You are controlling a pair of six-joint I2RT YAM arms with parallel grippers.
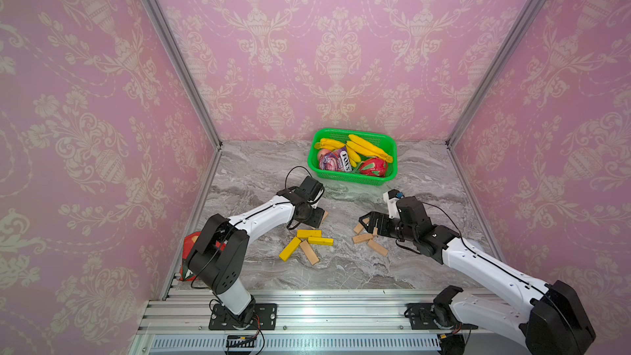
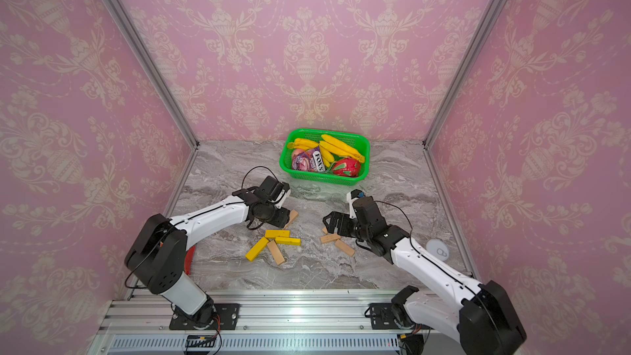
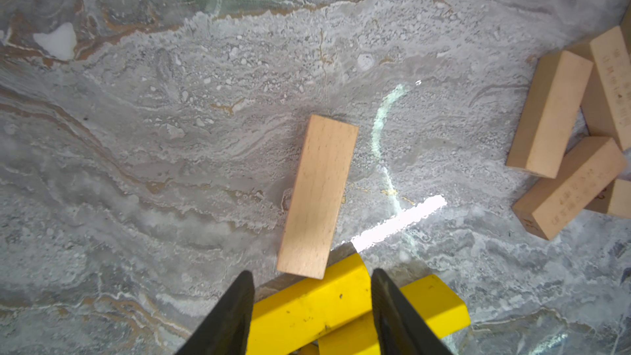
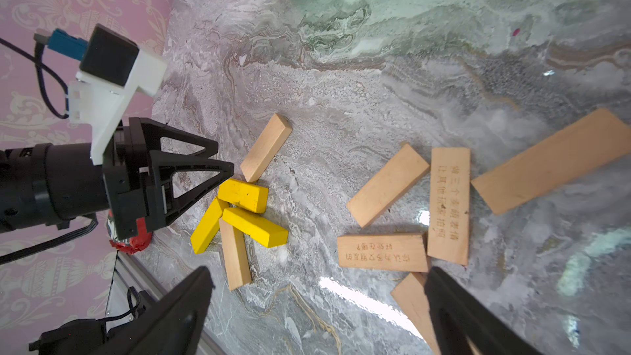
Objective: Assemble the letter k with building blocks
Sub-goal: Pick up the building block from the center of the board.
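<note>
FOX'S packet [image 1: 336,162] in basket [image 1: 341,130] (left gripper [image 3: 311,272] half-open over yellow block [image 3: 307,305]; right gripper [image 4: 317,269] wide)

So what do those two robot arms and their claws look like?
The left arm and right arm are white shells with black joints, trailed by thin black cables. The left claw and right claw are black, with pointed fingers; the left's are open triangular frames.

"How many yellow blocks [image 4: 242,194] were there?"
"Three. The wooden blocks [image 4: 387,186] came to seven, so ten bars altogether."
"Any baskets?"
"One green basket [image 1: 351,177]. Its bananas [image 1: 368,147] overlapped too much to count."
</note>
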